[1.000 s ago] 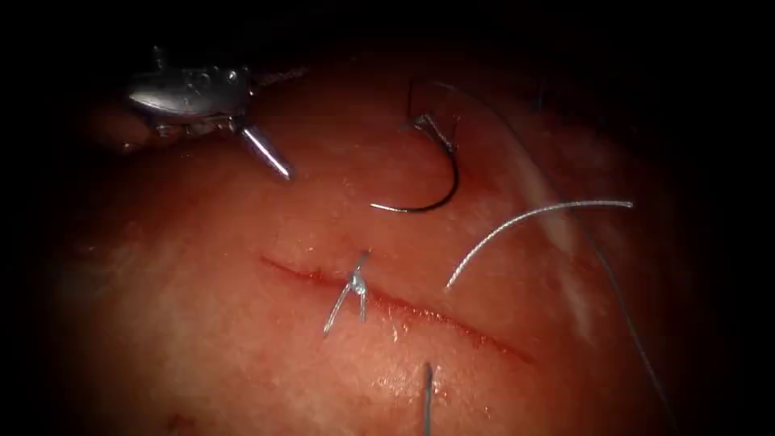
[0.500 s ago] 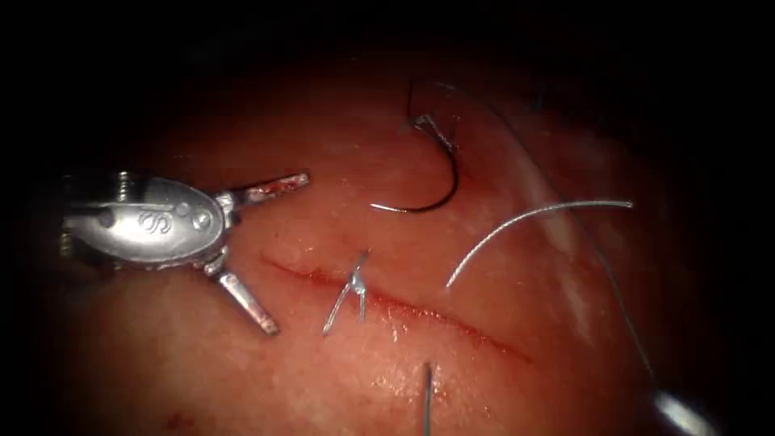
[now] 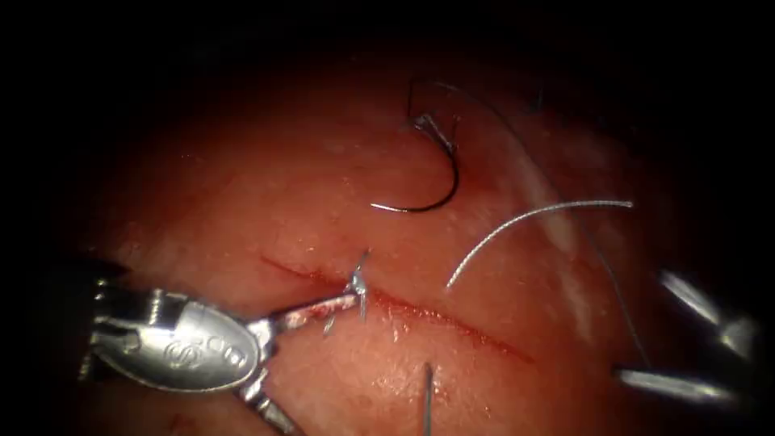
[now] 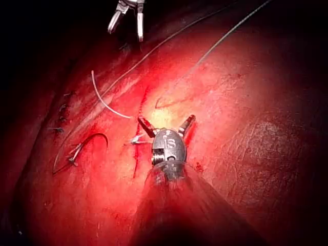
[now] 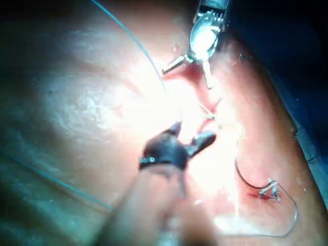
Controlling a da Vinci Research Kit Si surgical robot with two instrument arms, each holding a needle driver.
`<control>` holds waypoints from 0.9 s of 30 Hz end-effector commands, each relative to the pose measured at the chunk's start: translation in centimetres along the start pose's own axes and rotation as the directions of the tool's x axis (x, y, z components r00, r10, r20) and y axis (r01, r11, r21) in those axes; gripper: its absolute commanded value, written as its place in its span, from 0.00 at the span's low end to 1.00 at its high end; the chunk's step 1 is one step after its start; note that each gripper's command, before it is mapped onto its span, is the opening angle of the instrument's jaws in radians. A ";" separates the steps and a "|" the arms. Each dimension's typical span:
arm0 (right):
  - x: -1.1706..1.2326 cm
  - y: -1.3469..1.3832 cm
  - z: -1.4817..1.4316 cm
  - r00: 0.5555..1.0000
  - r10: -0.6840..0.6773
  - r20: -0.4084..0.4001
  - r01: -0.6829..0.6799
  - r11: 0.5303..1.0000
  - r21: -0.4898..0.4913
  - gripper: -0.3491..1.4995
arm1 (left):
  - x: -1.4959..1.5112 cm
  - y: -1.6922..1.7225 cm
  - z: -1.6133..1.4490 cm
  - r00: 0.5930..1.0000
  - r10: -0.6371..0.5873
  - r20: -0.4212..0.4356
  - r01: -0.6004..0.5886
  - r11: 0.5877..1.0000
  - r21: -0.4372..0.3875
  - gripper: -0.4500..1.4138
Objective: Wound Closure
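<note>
Tissue (image 3: 242,202) fills my endoscope view, its cut (image 3: 452,319) running from centre-left down toward lower right with red fluid (image 3: 420,311) along it. One knotted stitch (image 3: 357,284) sits on the cut with short cut ends standing up.

I have my left end effector (image 3: 311,359) at the lower left, jaws spread wide and holding nothing; the upper jaw's tip lies just beside the knot, touching or nearly touching it, I can't say which. I read that as the tool only passing the stitch on its way down to the thread below the cut. The left wrist view (image 4: 166,123) shows the same spread jaws around the stitch area.

My right end effector (image 3: 678,339) sits at the right edge, jaws apart and empty, well clear of the cut, parked near the thread (image 3: 613,282).

The needle (image 3: 432,182) lies free in the upper centre, above the cut, curve resting on the tissue, neither tool on it. Its swaged end sits by a small mark in the tissue; I can't tell whether any part is buried. A loose pale thread piece (image 3: 525,222) lies right of it.
</note>
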 end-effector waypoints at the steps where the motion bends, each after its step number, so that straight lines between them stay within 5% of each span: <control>1: -0.02 -0.03 0.09 1.000 -0.001 -0.001 0.001 1.000 -0.001 0.93 | -0.05 0.02 0.11 1.000 0.008 -0.002 -0.008 1.000 0.000 0.72; 27: 0.00 -0.26 0.16 1.000 -0.012 -0.003 0.012 1.000 -0.013 0.93 | 0.25 0.42 0.74 0.964 0.264 -0.033 -0.264 0.964 -0.008 0.68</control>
